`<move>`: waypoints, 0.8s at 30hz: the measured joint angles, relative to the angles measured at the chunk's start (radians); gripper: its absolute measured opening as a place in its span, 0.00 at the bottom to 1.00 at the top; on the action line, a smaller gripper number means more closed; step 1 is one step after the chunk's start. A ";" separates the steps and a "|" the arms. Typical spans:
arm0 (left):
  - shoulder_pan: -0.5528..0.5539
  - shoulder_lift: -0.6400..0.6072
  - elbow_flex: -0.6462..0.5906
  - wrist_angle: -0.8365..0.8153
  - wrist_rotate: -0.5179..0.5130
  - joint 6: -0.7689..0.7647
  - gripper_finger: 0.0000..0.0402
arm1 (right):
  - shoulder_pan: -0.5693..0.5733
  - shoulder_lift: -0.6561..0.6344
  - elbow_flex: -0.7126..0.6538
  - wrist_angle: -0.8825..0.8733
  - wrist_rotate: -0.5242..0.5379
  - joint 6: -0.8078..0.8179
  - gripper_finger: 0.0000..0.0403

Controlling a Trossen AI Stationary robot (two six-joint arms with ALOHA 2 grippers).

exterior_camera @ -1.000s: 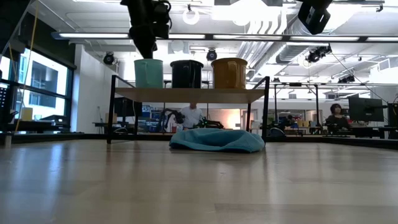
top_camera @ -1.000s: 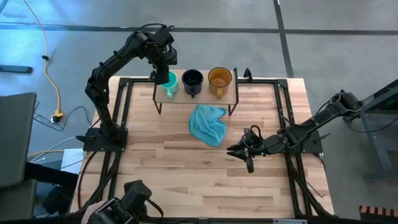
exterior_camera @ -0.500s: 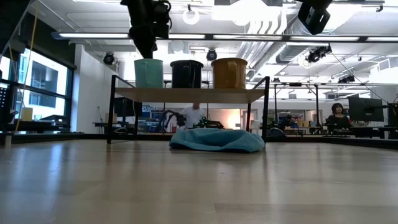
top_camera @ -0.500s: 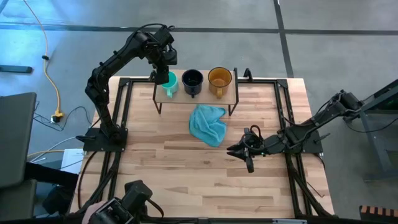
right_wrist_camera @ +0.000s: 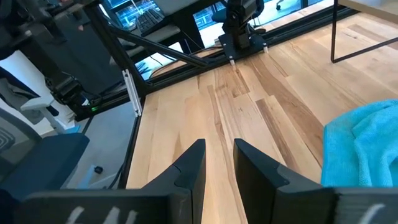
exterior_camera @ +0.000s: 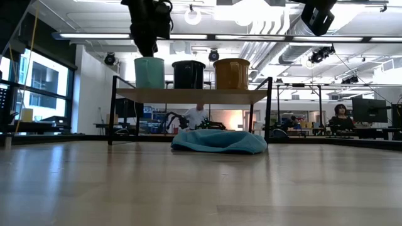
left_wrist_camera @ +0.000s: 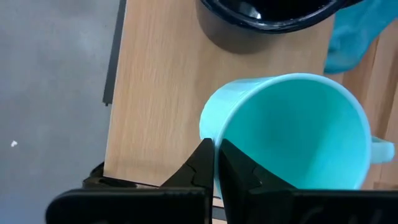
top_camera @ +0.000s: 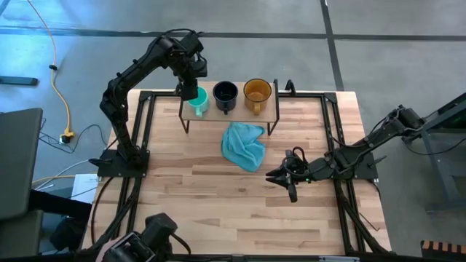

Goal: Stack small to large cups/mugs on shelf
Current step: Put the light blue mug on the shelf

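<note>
Comparing with a second ago, my left gripper [left_wrist_camera: 216,163], pinching the teal mug [top_camera: 198,100] rim, has not yet lifted it off the shelf [top_camera: 268,115], for restacking

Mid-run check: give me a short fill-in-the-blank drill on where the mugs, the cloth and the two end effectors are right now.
1. The left end effector is shut on the rim of the ____ mug.
2. On the shelf, the mug in the middle is the ____ one.
3. The blue cloth lies on the ____, in front of the shelf.
4. The right end effector is holding ____, well above the table beside the cloth.

Missing words: teal; black; table; nothing
</note>
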 joint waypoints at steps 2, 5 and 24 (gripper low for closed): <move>0.000 0.000 0.024 0.001 0.003 0.000 0.00 | 0.000 0.000 0.000 -0.001 -0.007 0.001 0.18; 0.010 0.010 0.089 -0.010 0.037 0.001 0.00 | 0.000 0.000 0.000 -0.001 -0.013 0.001 0.18; 0.026 0.063 0.165 -0.071 -0.001 -0.031 0.00 | 0.044 0.000 0.000 -0.022 -0.013 0.055 0.18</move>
